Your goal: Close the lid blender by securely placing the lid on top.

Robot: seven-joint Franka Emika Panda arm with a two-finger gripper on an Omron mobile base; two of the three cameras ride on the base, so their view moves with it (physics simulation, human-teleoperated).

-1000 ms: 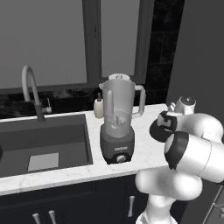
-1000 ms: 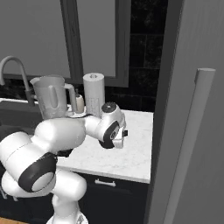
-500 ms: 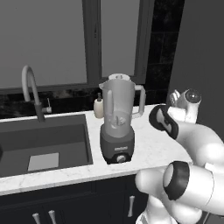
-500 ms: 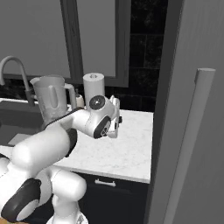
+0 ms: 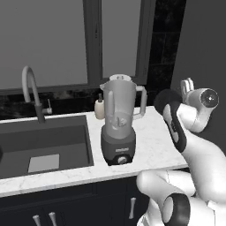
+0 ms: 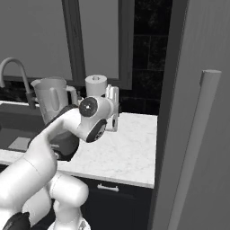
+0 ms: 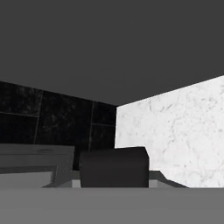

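The blender point(image 5: 118, 119) stands on the marble counter, a tall clear jar with a side handle on a dark grey base with a front knob. The jar point(image 6: 51, 96) has an uncovered mouth. The lid is held in my gripper. My gripper point(image 5: 188, 84) is raised to the right of the blender at about the height of the jar's rim, well apart from it. The gripper point(image 6: 113, 92) is seen from the other side in the right base view. In the hand view its fingertips point(image 7: 113, 164) hold the dark lid between them, facing black wall tiles and bare counter.
A sink point(image 5: 44, 145) with a curved faucet point(image 5: 32, 90) lies left of the blender. A small cream soap bottle point(image 5: 99, 108) stands behind it, next to a paper towel roll point(image 6: 95, 85). A tall grey panel point(image 6: 197, 112) closes off the counter point(image 6: 121, 148) on the right.
My arm has swung up from low over the counter's right part. The hand now sits higher, beside the jar's top. The blender has not moved.
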